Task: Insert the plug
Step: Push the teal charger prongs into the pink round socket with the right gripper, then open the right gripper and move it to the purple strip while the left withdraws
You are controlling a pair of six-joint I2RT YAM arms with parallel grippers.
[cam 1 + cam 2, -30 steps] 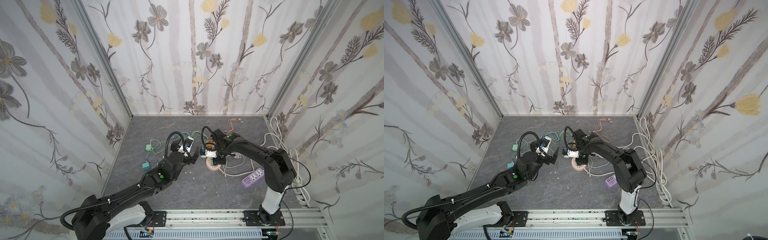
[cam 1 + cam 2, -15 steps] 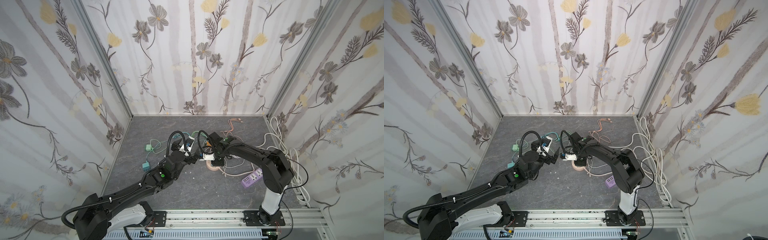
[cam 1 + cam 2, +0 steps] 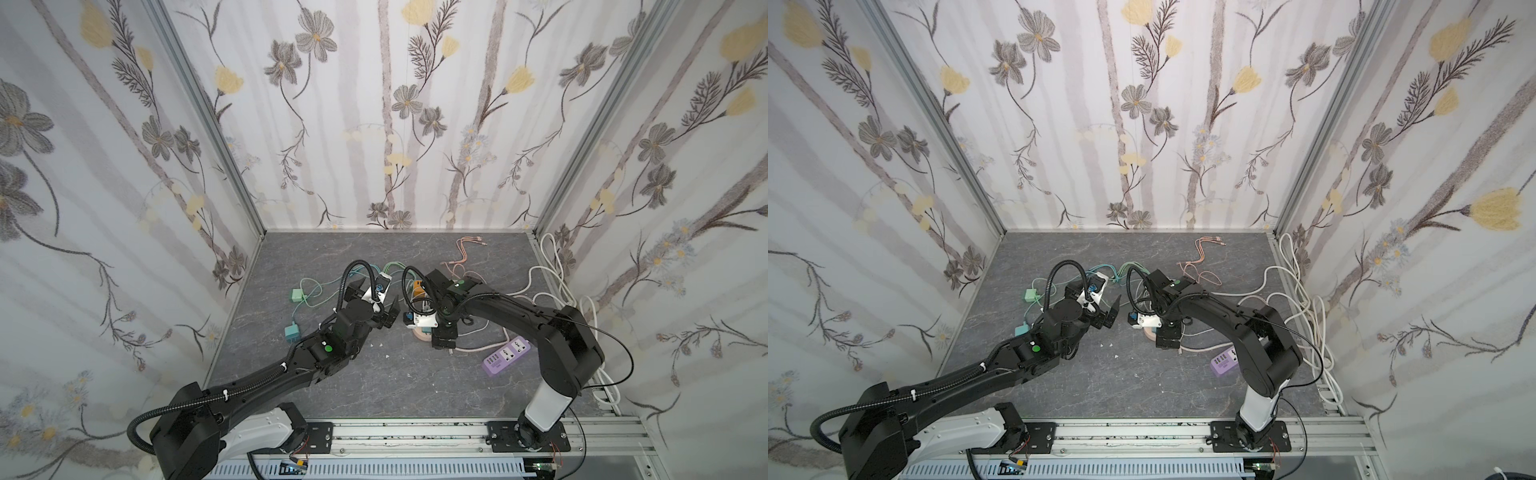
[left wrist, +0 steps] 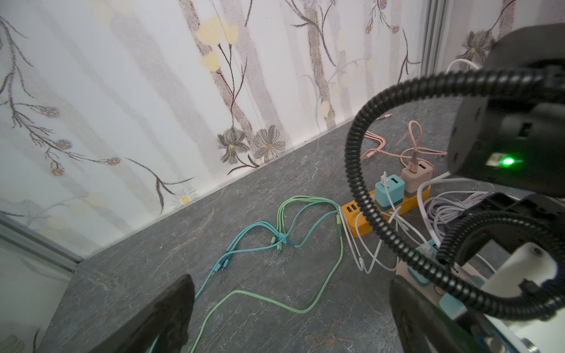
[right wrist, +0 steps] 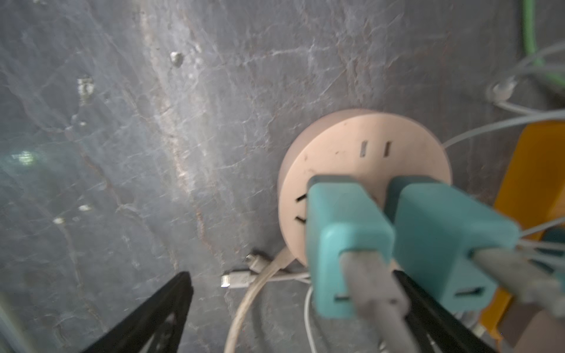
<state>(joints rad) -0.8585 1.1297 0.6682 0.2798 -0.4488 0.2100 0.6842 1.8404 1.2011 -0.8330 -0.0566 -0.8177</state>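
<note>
Right wrist view: found teal square plug (image 5: 345, 232) seated in round pink socket (image 5: 351, 146), right pincer (image 5: 290, 275) agape, empty. Advised straight withdrawal, clear of grey cord (image 5: 373, 284).

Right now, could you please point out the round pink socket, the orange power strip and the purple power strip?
round pink socket (image 5: 345, 143): right wrist view, bare top face.
orange power strip (image 4: 362, 227): left wrist view, side wall.
purple power strip (image 3: 507, 354): in a top view, top face.
</note>
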